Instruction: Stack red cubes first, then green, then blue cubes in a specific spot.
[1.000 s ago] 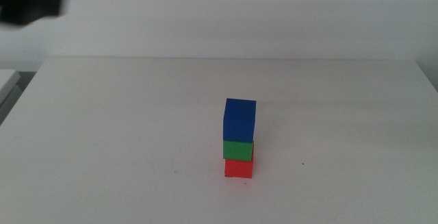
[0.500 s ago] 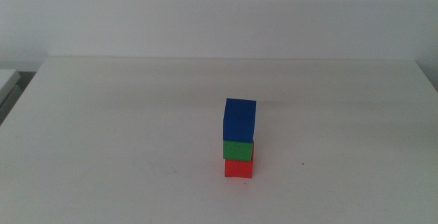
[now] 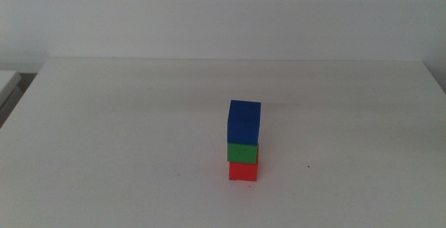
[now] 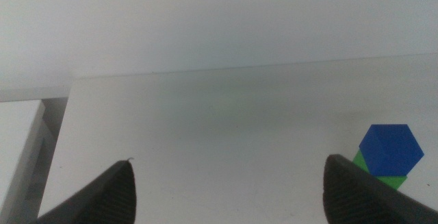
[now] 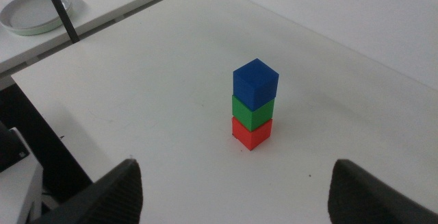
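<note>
A stack of three cubes stands on the white table (image 3: 125, 137): the red cube (image 3: 242, 171) at the bottom, the green cube (image 3: 242, 151) on it, the blue cube (image 3: 244, 121) on top. The stack also shows in the right wrist view, red cube (image 5: 251, 132), green cube (image 5: 252, 112), blue cube (image 5: 255, 83). In the left wrist view the blue cube (image 4: 390, 148) covers most of the green cube (image 4: 383, 178). My left gripper (image 4: 229, 191) is open and empty, high above the table. My right gripper (image 5: 233, 190) is open and empty, away from the stack. Neither arm shows in the middle view.
A white dish (image 5: 35, 10) sits on a lower surface beyond the table's edge, beside a thin dark rod (image 5: 58, 8). A second pale surface (image 3: 8, 81) lies past the table's left edge.
A dark arm part at the top left of the middle view one second ago has left the picture. The stack has not moved.
</note>
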{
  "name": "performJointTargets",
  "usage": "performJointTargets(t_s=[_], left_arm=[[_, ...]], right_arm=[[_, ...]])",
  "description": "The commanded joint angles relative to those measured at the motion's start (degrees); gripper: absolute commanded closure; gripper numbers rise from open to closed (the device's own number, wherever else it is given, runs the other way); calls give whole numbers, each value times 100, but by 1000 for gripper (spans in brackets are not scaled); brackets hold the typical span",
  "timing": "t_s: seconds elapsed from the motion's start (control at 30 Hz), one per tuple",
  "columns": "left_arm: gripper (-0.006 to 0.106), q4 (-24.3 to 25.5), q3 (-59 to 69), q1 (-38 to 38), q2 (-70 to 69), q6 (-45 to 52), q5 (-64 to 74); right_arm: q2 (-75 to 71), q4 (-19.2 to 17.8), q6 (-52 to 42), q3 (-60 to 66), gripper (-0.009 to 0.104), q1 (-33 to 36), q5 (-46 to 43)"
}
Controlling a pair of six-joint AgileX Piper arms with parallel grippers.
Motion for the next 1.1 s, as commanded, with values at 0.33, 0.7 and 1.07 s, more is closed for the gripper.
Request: performJointTargets(t_s=[0.33,0.7,1.07], left_arm=[[7,324,1872,5,-1005,26,-2322],[7,510,3982,5,-2304,26,-2934],[7,447,4911,5,-3436,26,-3446]], right_arm=[[-182,-580,-13,1459,6,-370,-2256],[-341,1247,-13,3430,6,-3207,-4031],[-2087,984,-13,5335,6,-5027,-4260]])
